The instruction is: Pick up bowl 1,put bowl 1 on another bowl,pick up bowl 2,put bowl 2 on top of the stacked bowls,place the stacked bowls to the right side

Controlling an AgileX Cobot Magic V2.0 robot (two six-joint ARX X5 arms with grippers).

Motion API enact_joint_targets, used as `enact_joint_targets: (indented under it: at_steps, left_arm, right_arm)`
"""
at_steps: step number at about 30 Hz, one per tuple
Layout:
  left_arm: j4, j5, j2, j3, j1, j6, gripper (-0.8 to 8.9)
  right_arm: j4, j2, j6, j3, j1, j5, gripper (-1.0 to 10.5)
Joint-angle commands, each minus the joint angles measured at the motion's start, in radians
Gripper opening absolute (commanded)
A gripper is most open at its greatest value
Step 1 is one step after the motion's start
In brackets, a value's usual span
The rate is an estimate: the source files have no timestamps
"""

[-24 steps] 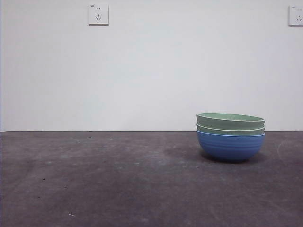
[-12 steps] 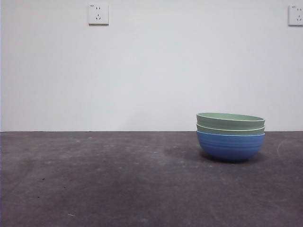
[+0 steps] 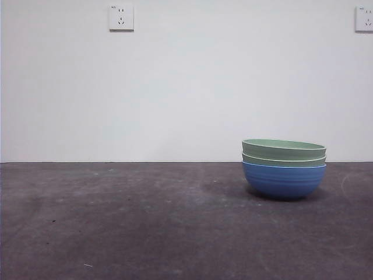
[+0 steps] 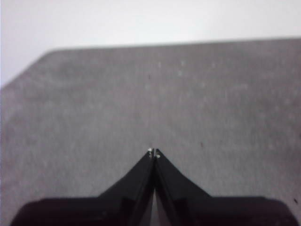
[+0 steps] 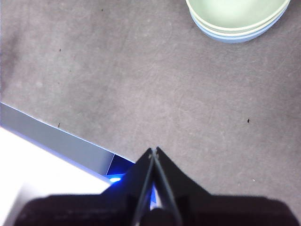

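The stacked bowls rest on the dark table at the right in the front view: a blue ribbed bowl [image 3: 284,180] at the bottom with two pale green bowls [image 3: 284,149] nested in it. The right wrist view shows the same stack [image 5: 237,20] well ahead of my right gripper [image 5: 154,149], which is shut on nothing and pulled back near the table's edge. My left gripper [image 4: 154,152] is also shut and empty, hanging over bare table with no bowl in its view. Neither arm appears in the front view.
A pale wall with two sockets [image 3: 121,17] rises behind the table. The table's edge [image 5: 56,136] runs beside my right gripper, with a blue light below it. The grey table top [image 3: 116,221] stretches left of the stack.
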Motion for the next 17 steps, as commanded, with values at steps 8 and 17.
enact_joint_targets:
  at_steps: [8,17]
  left_arm:
    - [-0.003,-0.001,-0.003,-0.013,0.005,-0.041,-0.04]
    - [-0.003,-0.001,-0.003,-0.013,0.005,-0.040,-0.04]
  right_arm:
    - [0.005,-0.001,-0.002,-0.003,0.000,0.003,0.0]
    - [0.005,-0.001,-0.002,-0.003,0.000,0.003,0.0]
